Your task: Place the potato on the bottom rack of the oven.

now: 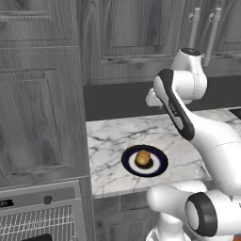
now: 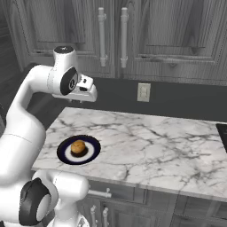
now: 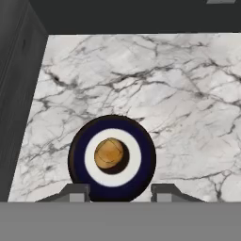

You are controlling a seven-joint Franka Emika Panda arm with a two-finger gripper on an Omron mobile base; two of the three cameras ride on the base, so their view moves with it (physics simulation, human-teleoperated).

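1 potato beneath spread pincer

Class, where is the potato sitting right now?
The potato sits in the middle of the blue-rimmed plate on the marble counter, near its front edge. In the left base view, the oven is below and to its left.

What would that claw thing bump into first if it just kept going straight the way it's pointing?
Most likely the potato in the middle of the blue-rimmed plate on the marble counter. The gripper looks down at it, open, though depth is hard to judge.
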